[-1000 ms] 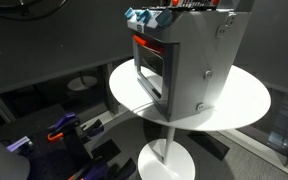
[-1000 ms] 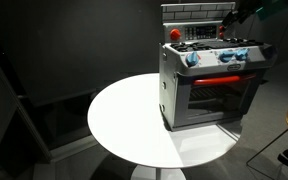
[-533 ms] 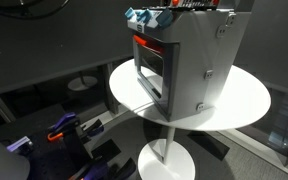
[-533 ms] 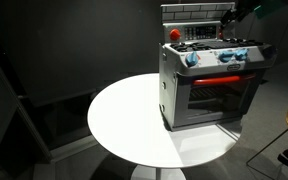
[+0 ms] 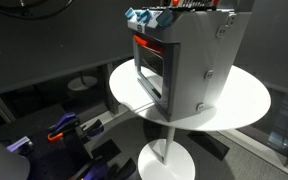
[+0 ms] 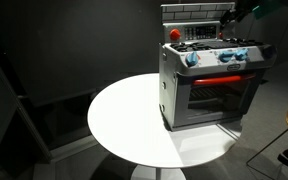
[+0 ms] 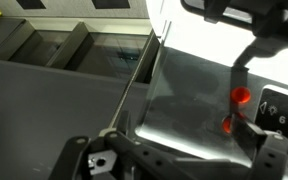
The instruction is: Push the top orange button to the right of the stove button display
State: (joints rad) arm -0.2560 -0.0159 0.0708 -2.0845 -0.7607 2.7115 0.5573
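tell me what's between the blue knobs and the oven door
A red-orange strip across the front of the stove, just under the blue knobs and above the dark door; both exterior views show it.

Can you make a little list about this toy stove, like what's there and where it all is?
Stove: grey toy oven, dark door, standing upright
Table: round and white; the stove sits toward one side of it
Knobs: blue, along the stove's top front
Orange buttons: two, one above the other, in the wrist view
Gripper: up by the stove's top back corner; open or shut unclear
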